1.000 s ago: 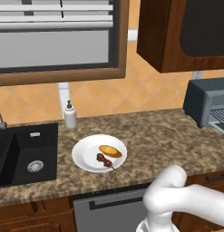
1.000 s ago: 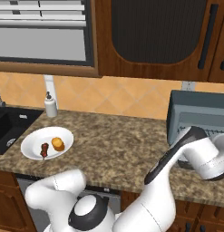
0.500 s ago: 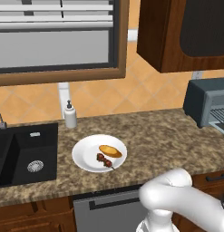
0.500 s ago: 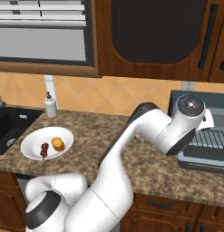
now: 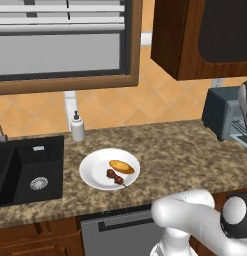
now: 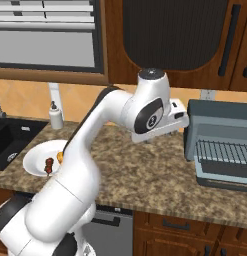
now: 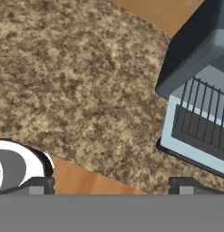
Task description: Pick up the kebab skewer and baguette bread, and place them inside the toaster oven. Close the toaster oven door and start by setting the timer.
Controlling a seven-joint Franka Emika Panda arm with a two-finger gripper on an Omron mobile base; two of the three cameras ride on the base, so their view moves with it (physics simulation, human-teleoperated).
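On the white plate [image 5: 92,172] lie the golden baguette bread [image 5: 121,166] and, just in front of it, the dark kebab skewer [image 5: 114,176]. At the right end of the counter stands the blue-grey toaster oven [image 6: 215,117], its door [image 6: 220,183] folded down and the wire rack [image 6: 222,151] exposed. My gripper [image 6: 149,140] hangs open and empty over the bare counter, left of the oven and well right of the plate. The hand view has my gripper [image 7: 112,186] with both tips wide apart, the toaster oven [image 7: 195,59] at the upper right and its rack [image 7: 199,120] below.
A black sink [image 5: 22,170] is set into the counter left of the plate, and a white soap dispenser [image 5: 77,127] stands behind it by the wall. Dark wood cabinets [image 6: 180,35] hang over the oven. The arm partly covers the plate [image 6: 35,159] in the right base view.
My arm has lifted away from the oven's front and swung left over the counter. The oven's rack now shows. Plate, bread and skewer have not moved.
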